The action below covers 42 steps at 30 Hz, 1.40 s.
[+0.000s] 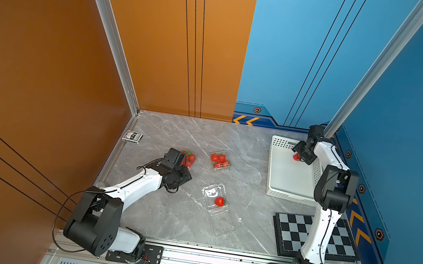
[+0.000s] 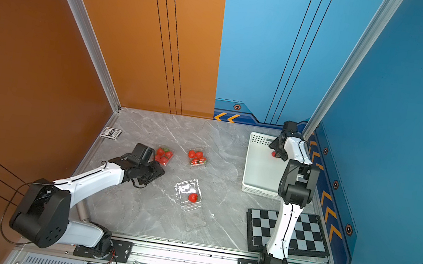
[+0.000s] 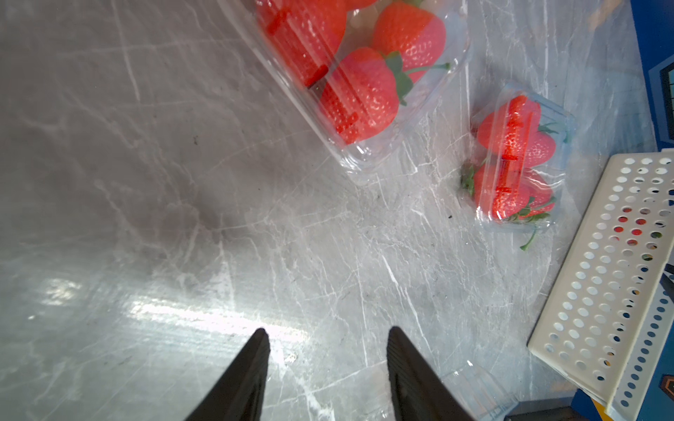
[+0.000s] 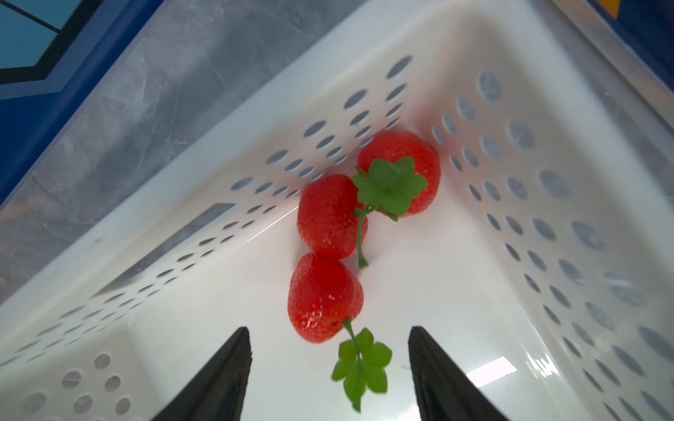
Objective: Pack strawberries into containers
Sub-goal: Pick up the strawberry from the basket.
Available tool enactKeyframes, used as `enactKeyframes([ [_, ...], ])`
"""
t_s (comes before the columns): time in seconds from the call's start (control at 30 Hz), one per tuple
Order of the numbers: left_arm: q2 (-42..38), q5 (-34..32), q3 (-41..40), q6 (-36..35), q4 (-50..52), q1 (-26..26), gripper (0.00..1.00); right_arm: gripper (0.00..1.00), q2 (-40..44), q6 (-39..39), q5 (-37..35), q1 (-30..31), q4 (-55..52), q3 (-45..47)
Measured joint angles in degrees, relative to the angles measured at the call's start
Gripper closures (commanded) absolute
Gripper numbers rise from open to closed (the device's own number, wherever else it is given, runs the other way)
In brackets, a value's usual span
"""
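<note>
Pick-up step: right tool [image 4: 328, 330] spread empty over nearest strawberry [image 4: 322, 299] in basket [image 4: 547, 182] at 2 o'clock, left tool [image 3: 327, 329] likewise spread; next, likely: lower, clench gently, carry to open container [image 1: 210, 192].

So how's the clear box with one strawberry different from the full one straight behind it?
The front container lies open, its lid flat on the table; the back container is shut. The front one holds a single strawberry; the back one holds several. Both are small clear plastic clamshells on the table.
</note>
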State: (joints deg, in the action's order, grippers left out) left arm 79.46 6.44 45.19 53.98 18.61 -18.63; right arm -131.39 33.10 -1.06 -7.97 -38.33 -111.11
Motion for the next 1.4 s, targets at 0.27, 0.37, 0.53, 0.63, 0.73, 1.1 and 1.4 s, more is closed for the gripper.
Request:
enactKeyframes([
  [0.27,1.03,0.00,0.98,0.02,0.04,-0.20,0.46,0.32,-5.27,0.48,2.16,-0.31,0.02,-3.26],
  [0.37,1.14,0.00,1.11,0.02,0.02,-0.20,0.46,0.33,-5.33,0.90,2.80,-0.31,0.07,-4.22],
  [0.53,1.18,0.00,1.11,0.02,0.02,-0.20,0.46,0.35,-5.75,1.46,3.96,-0.31,0.07,-4.61],
  [0.63,1.20,0.00,1.11,0.02,0.02,-0.20,0.46,0.36,-6.21,1.46,4.15,-0.28,0.39,-4.61],
  [0.73,1.29,0.00,1.11,0.02,0.02,-0.20,0.47,0.38,-6.21,1.44,4.26,-0.28,0.52,-4.59],
  [1.1,1.64,0.00,1.11,0.02,0.02,-0.20,0.48,0.56,-6.32,1.40,4.96,-0.31,0.68,-4.44],
  [1.4,2.10,0.00,1.11,0.04,0.02,-0.20,0.48,0.76,-5.88,1.22,5.62,-0.28,2.67,-2.89],
])
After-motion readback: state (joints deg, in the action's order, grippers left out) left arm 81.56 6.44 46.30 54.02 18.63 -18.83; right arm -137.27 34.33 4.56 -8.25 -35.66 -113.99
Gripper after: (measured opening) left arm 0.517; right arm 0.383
